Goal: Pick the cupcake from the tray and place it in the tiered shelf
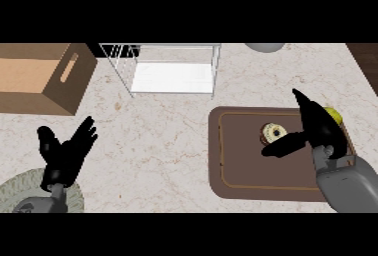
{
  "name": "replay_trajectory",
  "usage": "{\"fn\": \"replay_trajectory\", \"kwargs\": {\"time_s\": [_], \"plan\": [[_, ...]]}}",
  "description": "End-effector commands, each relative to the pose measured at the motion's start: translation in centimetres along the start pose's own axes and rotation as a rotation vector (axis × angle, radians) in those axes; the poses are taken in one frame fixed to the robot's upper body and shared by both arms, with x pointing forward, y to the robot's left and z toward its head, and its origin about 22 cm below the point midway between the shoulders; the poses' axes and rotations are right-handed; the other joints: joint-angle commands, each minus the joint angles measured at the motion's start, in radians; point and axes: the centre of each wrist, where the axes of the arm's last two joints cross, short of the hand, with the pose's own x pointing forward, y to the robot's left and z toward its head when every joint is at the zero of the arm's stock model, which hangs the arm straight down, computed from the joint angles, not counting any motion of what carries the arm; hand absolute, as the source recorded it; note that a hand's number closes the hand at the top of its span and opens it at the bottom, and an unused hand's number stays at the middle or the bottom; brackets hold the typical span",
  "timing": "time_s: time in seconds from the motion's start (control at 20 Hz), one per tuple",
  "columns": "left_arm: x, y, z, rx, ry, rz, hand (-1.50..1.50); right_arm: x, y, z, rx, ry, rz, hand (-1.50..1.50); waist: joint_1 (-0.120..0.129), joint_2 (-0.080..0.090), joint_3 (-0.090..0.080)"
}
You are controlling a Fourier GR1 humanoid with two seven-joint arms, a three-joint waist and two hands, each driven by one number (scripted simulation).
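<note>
Head view shows you the small round cupcake point(274, 133), pale with a dark centre, sitting on the brown rounded tray point(244, 170) near its far edge. Your right hand point(319, 131) hangs over it, thumb just beside the cupcake, fingers hiding part of a yellow object point(334, 114). Bare marble counter point(170, 150) lies between the tray and the white wire tiered shelf point(171, 75). Your left hand point(68, 150) rests open at lower left, beside the cardboard box point(40, 75).
</note>
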Motion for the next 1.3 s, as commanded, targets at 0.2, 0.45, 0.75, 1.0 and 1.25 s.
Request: {"fn": "replay_trajectory", "kwargs": {"time_s": [0.2, 0.45, 0.75, 1.0, 1.25], "plan": [[-0.3, -0.4, -0.4, -0.013, 0.039, 0.022, 0.0, -0.7, 2.9, -1.4, -0.016, 0.11, 0.037, -1.5, -0.001, 0.005, -0.005], [-1.4, -1.9, 2.0, 0.011, 0.053, 0.001, 0.0, -0.3, 2.5, -2.5, -0.054, 0.146, 0.064, -1.5, 0.006, 0.003, -0.005], [-0.6, -1.5, 1.0, -0.012, 0.062, 0.016, 0.0, -1.7, 2.7, -3.6, -0.089, 0.13, 0.06, -1.5, 0.0, 0.004, -0.005], [0.5, 0.7, 0.0, -0.003, 0.04, 0.005, 0.0, -2.7, 5.6, -4.4, -0.089, 0.099, 0.017, -1.5, -0.002, 0.004, -0.005], [-1.2, -1.3, 0.2, 0.007, 0.042, 0.003, 0.0, -1.3, 7.2, -6.1, -0.106, 0.079, 0.027, -1.5, 0.002, 0.005, -0.005]]}}
